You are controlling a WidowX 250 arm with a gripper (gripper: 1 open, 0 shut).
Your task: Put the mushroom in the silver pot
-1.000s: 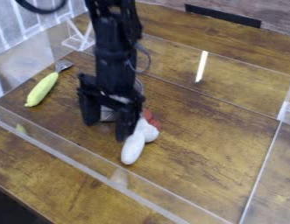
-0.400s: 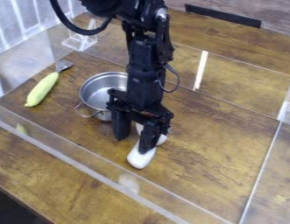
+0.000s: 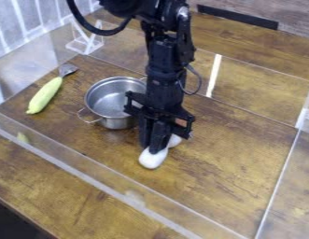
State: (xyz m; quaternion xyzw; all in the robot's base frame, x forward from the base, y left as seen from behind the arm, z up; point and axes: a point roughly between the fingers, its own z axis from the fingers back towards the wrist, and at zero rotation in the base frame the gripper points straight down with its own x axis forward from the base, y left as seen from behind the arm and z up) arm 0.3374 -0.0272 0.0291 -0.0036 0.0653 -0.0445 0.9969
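Note:
The mushroom (image 3: 150, 158) lies on the wooden table, its white stem sticking out toward the front from under the gripper; its cap is hidden. My gripper (image 3: 161, 145) points straight down onto it, with the black fingers pressed in on its upper part and reaching down to the table. The silver pot (image 3: 106, 117) stands just left of the gripper, empty, with a small handle showing at its front left.
A utensil with a yellow-green handle lies left of the pot. Low clear plastic walls (image 3: 82, 173) fence the work area. A white rack (image 3: 82, 42) stands at the back left and a white strip (image 3: 216, 70) behind the arm.
The arm moved right, uncovering the pot, and came down over the mushroom. The fingers, wide apart before, have closed on the mushroom.

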